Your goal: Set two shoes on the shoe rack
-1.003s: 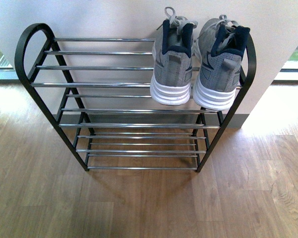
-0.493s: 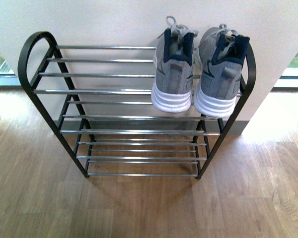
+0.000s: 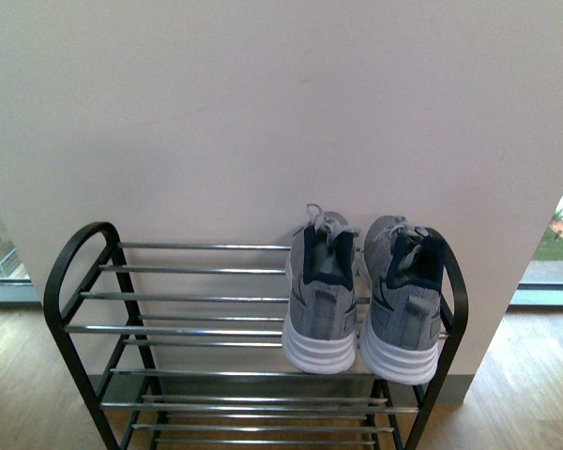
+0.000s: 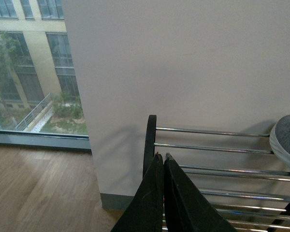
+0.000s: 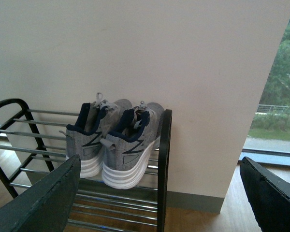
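Two grey knit shoes with white soles stand side by side, heels toward me, on the top tier of the shoe rack, at its right end: the left shoe and the right shoe. The right wrist view shows the pair too, one shoe beside the other shoe, by the rack's black end arch. My right gripper is open and empty, well back from the rack. My left gripper is shut on nothing, before the rack's left end. Neither arm shows in the front view.
The rack stands against a white wall with a grey skirting. Wooden floor lies around it. Floor-level windows sit on both sides of the wall. The rack's left part and lower tiers hold nothing.
The front camera's view has risen: the rack and shoes now sit low in the picture and much more wall shows. The shoes have not moved on the rack.
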